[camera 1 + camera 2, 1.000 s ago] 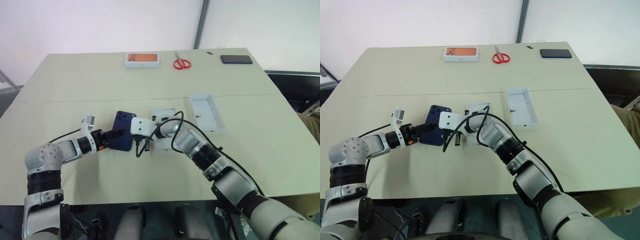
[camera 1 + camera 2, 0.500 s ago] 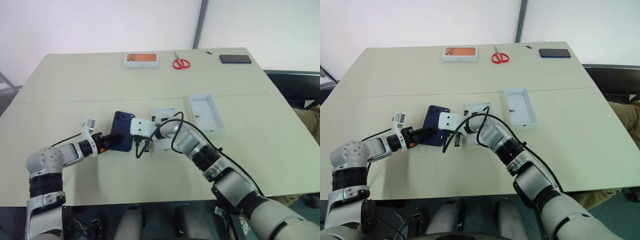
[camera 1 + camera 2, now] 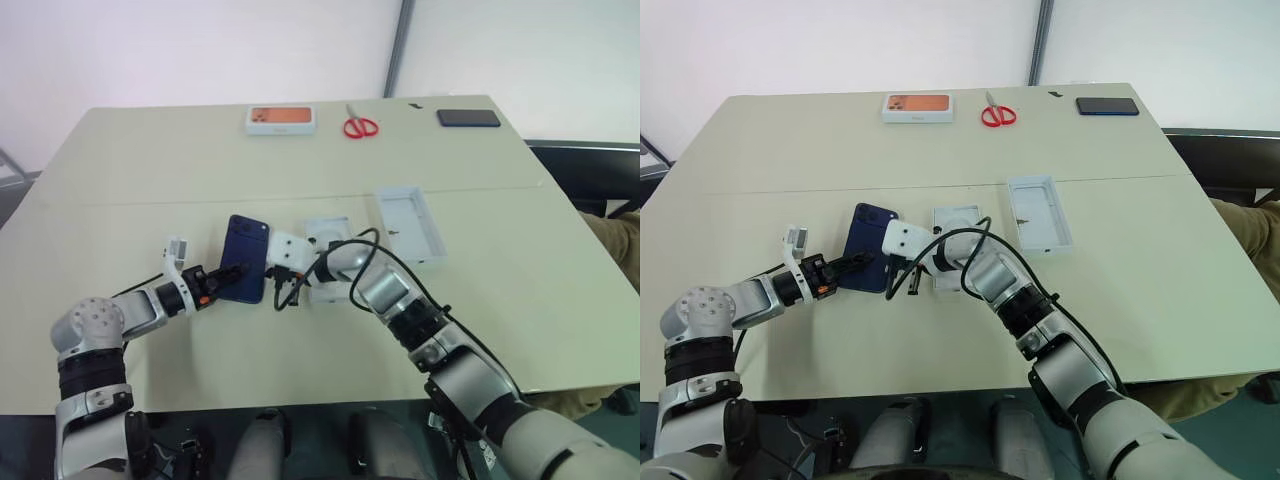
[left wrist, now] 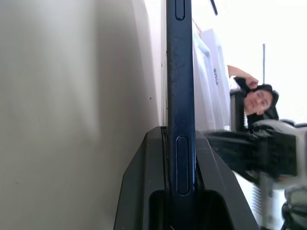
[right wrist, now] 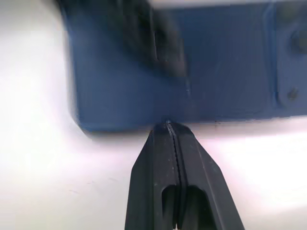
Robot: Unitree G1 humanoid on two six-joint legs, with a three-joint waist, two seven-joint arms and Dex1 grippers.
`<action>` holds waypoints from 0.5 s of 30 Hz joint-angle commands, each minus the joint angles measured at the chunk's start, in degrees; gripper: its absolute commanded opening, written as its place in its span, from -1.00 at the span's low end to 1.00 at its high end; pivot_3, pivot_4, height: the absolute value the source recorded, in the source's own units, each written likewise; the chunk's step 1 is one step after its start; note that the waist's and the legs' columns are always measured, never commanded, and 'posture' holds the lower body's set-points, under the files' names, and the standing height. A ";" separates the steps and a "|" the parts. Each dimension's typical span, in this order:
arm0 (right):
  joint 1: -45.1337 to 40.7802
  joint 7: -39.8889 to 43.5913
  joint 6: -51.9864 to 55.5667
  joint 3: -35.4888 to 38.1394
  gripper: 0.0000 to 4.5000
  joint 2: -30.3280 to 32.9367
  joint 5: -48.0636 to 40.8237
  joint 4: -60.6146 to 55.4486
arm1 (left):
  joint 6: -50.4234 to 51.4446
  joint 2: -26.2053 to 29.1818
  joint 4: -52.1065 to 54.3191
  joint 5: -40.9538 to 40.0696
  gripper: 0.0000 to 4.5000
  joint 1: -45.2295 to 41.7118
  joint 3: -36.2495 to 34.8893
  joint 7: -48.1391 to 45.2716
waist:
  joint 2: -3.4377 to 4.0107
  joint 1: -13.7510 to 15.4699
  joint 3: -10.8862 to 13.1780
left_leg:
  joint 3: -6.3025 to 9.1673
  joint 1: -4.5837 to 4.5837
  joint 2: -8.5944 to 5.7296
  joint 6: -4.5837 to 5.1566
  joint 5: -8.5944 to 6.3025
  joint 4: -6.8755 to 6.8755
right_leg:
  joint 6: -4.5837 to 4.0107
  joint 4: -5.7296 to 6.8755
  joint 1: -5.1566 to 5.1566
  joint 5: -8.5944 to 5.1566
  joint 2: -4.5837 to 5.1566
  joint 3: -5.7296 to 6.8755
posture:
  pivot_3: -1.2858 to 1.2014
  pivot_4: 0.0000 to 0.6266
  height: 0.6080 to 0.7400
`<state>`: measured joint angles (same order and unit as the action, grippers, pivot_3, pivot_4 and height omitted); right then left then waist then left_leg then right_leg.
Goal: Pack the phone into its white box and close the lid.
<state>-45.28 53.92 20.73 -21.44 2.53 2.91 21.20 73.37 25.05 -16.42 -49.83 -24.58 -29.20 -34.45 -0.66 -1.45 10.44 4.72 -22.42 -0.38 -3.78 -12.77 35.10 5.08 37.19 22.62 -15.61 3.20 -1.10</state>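
We see the phone (camera end toward 12 o'clock) pinched by the left gripper, the right gripper closed empty at its edge, open bench beyond.

Pale cream worktop with a seam running across its width. Behind it, a plain white wall divided by a dark grey vertical post. Dark floor at the right edge. Lighting even.
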 commanded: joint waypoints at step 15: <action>7.67 11.81 8.86 5.94 0.51 20.67 -14.03 -26.36 | 0.70 -6.63 7.85 -14.24 -1.00 1.81 -10.77 10.43 | -0.33 0.33 0.22 | -0.02 -0.97 -0.01 -0.08 0.05 0.07 | 0.01 -0.01 0.89 0.02 0.03 0.03 | 0.03 -0.52 1.00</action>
<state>-38.32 63.88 31.18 -15.19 21.82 -10.43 -2.07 74.70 18.58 -11.54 -60.73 -22.68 -37.63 -24.81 -1.00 -1.12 10.66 4.67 -23.39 -0.40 -3.86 -12.72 35.18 5.10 37.17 23.50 -15.58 3.23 -1.04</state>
